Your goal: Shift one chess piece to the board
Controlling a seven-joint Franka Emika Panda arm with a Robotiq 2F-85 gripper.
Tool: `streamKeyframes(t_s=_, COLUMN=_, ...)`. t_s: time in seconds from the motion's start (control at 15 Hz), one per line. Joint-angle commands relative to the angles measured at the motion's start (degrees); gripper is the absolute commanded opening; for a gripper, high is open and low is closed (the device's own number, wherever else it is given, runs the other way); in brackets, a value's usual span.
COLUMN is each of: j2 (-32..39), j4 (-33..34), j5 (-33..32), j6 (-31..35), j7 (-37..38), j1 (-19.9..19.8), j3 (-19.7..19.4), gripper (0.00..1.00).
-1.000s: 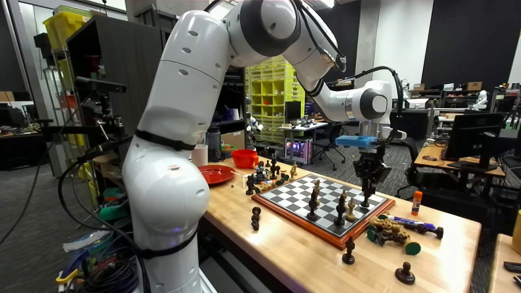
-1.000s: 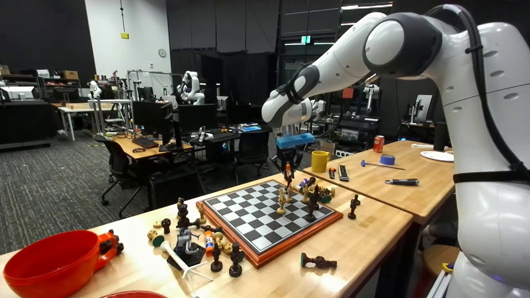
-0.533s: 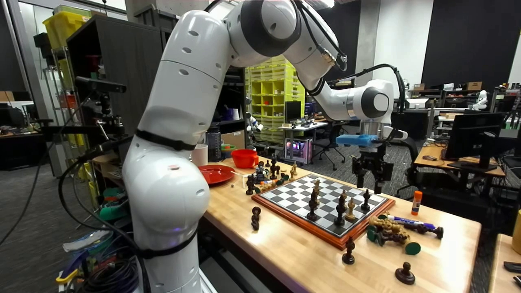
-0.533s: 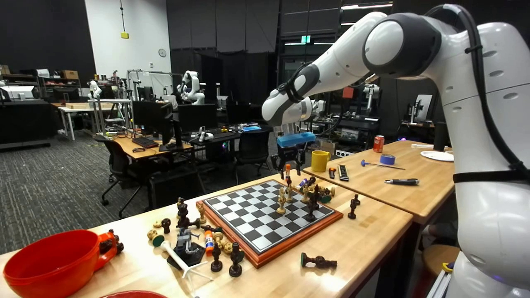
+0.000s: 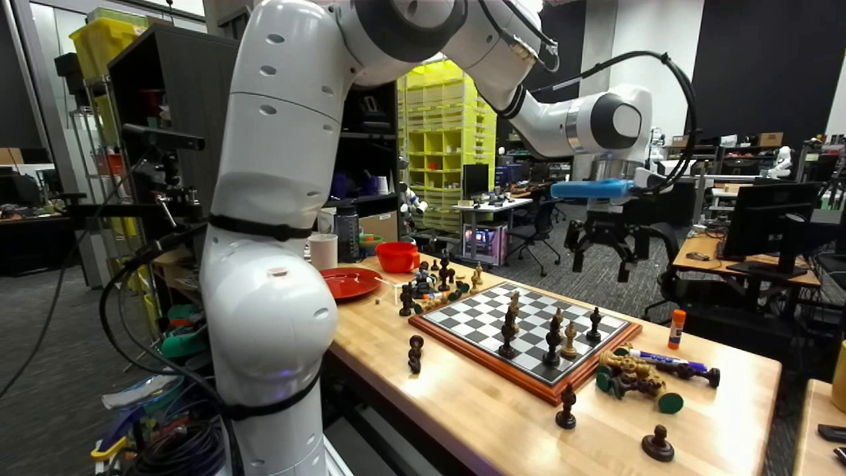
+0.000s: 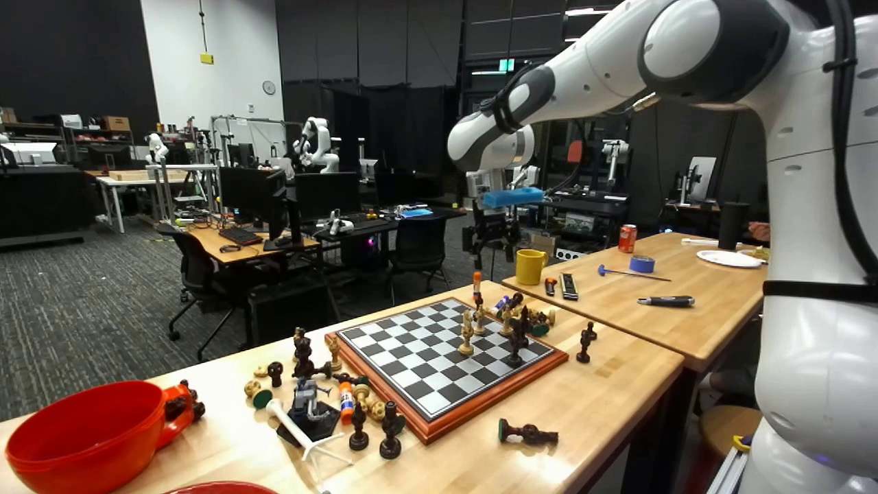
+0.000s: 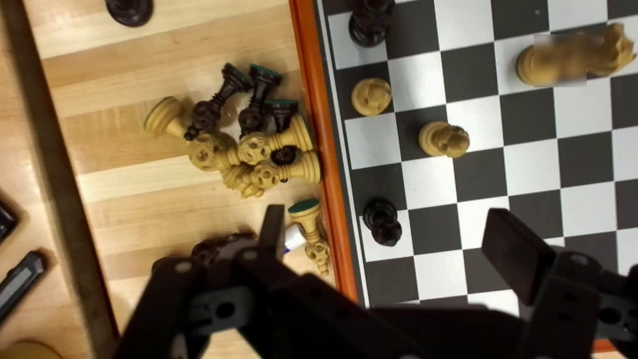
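Above one edge of the board (image 6: 405,357): the hand (image 5: 600,264), pointing down, its two fingers (image 7: 518,257) spread wide, well apart from all that lies below.
Dark chess piece (image 5: 594,327): below the hand, upright on the board; in the wrist view it shows between the fingers, its base across the line of a dark and a light square.
Board: flat on the desk (image 5: 476,400) under the hand, checkered, with a reddish-brown rim (image 5: 481,356).
Also on the board: three light pieces (image 7: 442,139) and two more dark pieces (image 5: 552,344), all upright, lower than the hand.
Toppled heap (image 7: 254,147): light and dark chessmen on their sides on the desk, below the hand, beside the rim, some overlapping.
Red bowl (image 6: 96,456): in both exterior views, well away from the hand, past the far end of the board; its curved red inside is open to view, and dark objects (image 6: 199,410), partly hidden, show beside it.
Red plate (image 5: 347,285): across the board from the hand, near the bowl, flat on the desk.
Yellow mug (image 6: 529,267): in an exterior view, slightly lower than the hand and to the picture's right of it, on a neighbouring desk (image 6: 607,312); its contents are hidden.
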Motion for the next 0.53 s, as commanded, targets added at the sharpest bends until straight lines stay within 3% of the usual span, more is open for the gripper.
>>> streamKeyframes(t_s=0.0, j2=-7.0, j4=-3.1, j5=-0.7, j6=-4.5, j7=-8.1, j1=-1.5, j3=-0.1, gripper=1.0)
streamKeyframes(t_s=0.07, j2=-8.4, j4=-3.3, j5=-1.4, j6=-6.1, j7=-9.5, j1=-1.8, j3=-0.4, gripper=1.0)
streamKeyframes(t_s=0.13, j2=-4.3, j4=-0.4, j5=-0.4, j6=-4.5, j7=-6.5, j1=-1.4, j3=-0.1, gripper=1.0)
streamKeyframes(t_s=0.47, j2=-7.1, j4=-1.9, j5=-0.7, j6=-6.1, j7=-8.8, j1=-1.9, j3=-0.4, gripper=1.0)
